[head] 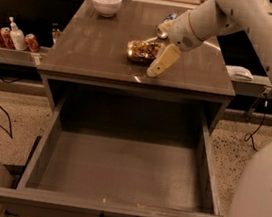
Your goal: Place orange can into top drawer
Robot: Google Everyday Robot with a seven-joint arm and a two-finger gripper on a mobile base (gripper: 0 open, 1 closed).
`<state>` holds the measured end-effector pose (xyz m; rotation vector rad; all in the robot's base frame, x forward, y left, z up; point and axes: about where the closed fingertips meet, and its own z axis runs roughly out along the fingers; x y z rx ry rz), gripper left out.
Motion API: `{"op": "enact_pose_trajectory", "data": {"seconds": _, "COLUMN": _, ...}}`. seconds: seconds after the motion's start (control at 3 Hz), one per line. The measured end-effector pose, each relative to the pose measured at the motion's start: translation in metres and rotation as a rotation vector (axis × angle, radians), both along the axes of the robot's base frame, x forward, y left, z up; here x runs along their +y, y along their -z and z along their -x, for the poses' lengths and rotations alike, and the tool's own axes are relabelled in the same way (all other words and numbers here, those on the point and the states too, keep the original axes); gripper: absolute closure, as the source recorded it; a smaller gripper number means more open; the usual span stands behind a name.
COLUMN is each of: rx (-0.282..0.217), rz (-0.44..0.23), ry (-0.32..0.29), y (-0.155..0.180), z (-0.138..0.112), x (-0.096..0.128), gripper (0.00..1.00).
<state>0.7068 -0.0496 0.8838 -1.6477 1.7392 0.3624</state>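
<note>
Found orange can (142, 51) on desk (93, 54), centre-rear, outside top drawer (111, 212), which stands pulled open below. Noted gripper (157, 67) just R of can, low over desk. It is open, not clenched.

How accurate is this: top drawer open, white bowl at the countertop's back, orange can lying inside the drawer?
No: the camera view shows the orange can on the countertop, beside the tool, not inside the top drawer. The rest holds.
</note>
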Motion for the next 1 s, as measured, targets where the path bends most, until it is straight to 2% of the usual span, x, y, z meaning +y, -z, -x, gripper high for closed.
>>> {"op": "enact_pose_trajectory", "data": {"seconds": 1.0, "rx": 0.084, "rz": -0.003, "ry": -0.029, "y": 0.03, "z": -0.038, "x": 0.012, "gripper": 0.0}}
